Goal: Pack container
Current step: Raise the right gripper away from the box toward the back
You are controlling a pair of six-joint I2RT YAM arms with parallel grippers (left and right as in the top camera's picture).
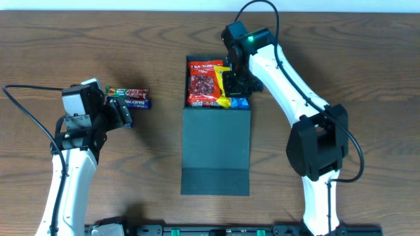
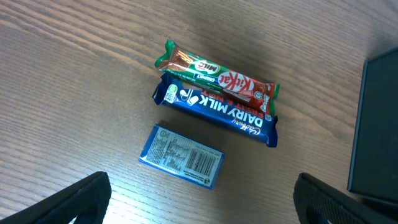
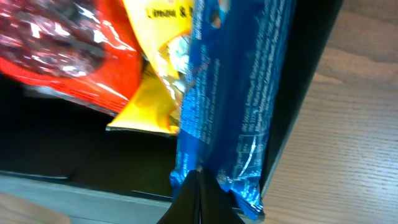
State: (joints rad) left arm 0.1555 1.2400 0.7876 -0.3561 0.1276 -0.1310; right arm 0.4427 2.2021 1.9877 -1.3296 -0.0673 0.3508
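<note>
wood-grain desk (image 1: 98, 39) carries the matte teal container (image 1: 216, 144), square, flap folded out flat. inside it lie a glossy red packet (image 1: 205, 82), a crinkled yellow packet (image 3: 149, 106) and a blue packet (image 3: 230, 93), its end pinched in the right jaws. left of the container are two bars (image 2: 217, 111) and a small box (image 2: 181, 155), the left jaws spread wide above them.

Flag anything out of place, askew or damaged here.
Nothing looks spilled or damaged. The blue packet, pinched by the right gripper, lies broad side up along the container's right wall.
</note>
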